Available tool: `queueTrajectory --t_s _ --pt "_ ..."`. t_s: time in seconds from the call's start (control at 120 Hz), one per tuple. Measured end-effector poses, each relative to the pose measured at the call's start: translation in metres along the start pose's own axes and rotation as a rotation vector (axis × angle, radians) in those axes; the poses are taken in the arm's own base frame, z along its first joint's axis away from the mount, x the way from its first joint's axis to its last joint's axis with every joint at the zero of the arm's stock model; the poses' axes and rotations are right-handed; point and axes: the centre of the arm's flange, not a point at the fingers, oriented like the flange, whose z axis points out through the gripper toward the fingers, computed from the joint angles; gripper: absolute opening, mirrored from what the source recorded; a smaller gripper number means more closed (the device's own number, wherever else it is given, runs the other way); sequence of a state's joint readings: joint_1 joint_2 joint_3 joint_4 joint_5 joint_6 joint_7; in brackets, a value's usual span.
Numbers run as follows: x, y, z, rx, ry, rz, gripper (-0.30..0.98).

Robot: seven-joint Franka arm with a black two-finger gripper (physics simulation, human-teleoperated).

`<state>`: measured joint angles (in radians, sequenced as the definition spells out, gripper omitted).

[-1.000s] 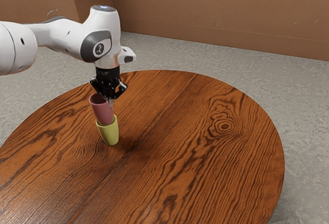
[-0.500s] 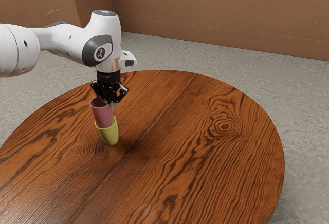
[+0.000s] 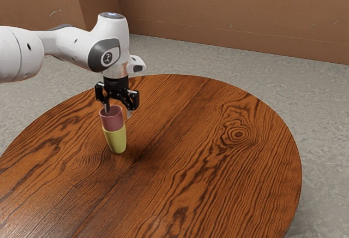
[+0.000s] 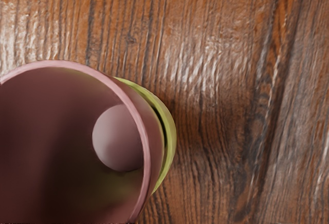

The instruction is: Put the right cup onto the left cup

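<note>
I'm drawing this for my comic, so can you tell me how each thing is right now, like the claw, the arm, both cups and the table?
Claw: open.
Arm: bent, reaching down over the table.
Pink cup: upright, partway inside the green cup, its top sticking out.
Green cup: standing on the table, with the pink cup in it.
Table: level, holding up the stack.

We could read no words, numbers or brand names in either view. In the upper left of the exterior view, we found a small, dark round emblem (image 3: 108, 58) on the joint cover (image 3: 96, 57) of the white robot arm (image 3: 116, 33), too small to make out. Above it, the top cap (image 3: 121, 16) bore a bluish mark (image 3: 112, 14), also unreadable.
</note>
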<state>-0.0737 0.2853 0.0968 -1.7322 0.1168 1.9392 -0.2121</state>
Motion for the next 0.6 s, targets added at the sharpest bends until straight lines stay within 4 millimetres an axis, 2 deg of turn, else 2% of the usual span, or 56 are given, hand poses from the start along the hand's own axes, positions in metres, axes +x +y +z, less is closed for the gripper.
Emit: queueTrajectory --t_s 0.242,0.3,0.433,0.6 --pt "0.0 0.0 0.0 -0.001 0.002 0.002 0.6" --pt "-0.001 0.0 -0.005 -0.002 0.009 0.002 0.62" --pt "-0.008 -0.003 -0.039 -0.015 0.052 0.005 0.65" --pt "-0.027 -0.015 -0.104 -0.055 0.115 0.011 0.67"
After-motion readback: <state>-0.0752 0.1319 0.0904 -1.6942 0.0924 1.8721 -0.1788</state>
